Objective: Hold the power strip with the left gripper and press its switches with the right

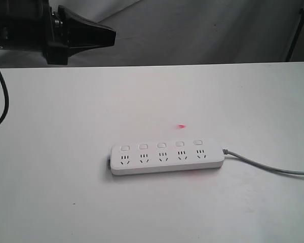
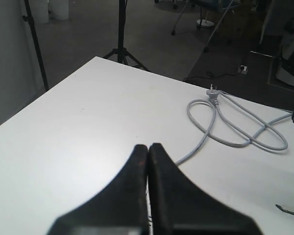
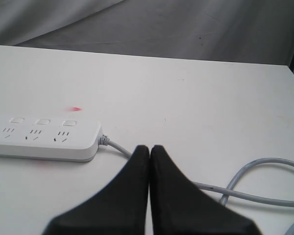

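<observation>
The white power strip (image 1: pixel 167 158) lies flat near the middle of the table, its five sockets in a row. A row of small white switches (image 1: pixel 161 145) runs along its far side. Its grey cord (image 1: pixel 266 166) leads off to the right. My left gripper (image 1: pixel 110 34) hangs high at the far left back, well away from the strip. In the left wrist view the left gripper (image 2: pixel 148 146) is shut on nothing, and the strip is out of view. My right gripper (image 3: pixel 149 147) is shut and empty, just past the cord end of the power strip (image 3: pixel 44 139). The exterior view does not show it.
The grey cord (image 2: pixel 235 125) coils in loops on the table and ends in a plug (image 2: pixel 213 90) near the edge. A small red light spot (image 1: pixel 181 126) lies on the table behind the strip. A tripod (image 2: pixel 121 34) stands on the floor beyond the table corner.
</observation>
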`<control>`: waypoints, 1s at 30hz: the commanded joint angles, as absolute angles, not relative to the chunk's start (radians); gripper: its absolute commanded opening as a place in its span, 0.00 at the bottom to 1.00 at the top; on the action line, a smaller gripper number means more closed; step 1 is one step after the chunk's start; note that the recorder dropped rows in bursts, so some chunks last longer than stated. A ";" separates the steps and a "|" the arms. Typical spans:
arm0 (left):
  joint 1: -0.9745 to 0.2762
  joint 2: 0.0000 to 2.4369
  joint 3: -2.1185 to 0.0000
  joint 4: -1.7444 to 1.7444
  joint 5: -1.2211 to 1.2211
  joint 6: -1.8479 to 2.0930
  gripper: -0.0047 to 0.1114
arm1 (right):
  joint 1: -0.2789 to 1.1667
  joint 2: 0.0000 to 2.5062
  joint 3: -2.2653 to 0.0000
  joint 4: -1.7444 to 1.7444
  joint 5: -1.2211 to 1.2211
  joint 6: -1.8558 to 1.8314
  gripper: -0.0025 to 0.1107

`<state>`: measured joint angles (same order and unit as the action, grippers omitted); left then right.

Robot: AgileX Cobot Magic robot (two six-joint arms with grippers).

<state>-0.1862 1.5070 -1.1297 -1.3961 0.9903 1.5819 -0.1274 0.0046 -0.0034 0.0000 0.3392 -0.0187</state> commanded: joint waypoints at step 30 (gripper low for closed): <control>-0.116 0.749 -1.134 -1.410 0.989 1.572 0.04 | -0.129 0.000 0.000 -0.006 0.337 -0.022 0.02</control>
<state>-0.1421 0.8371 -1.1297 -1.3961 0.9843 1.5811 -0.1274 0.0046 -0.0034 0.0000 0.3392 -0.0187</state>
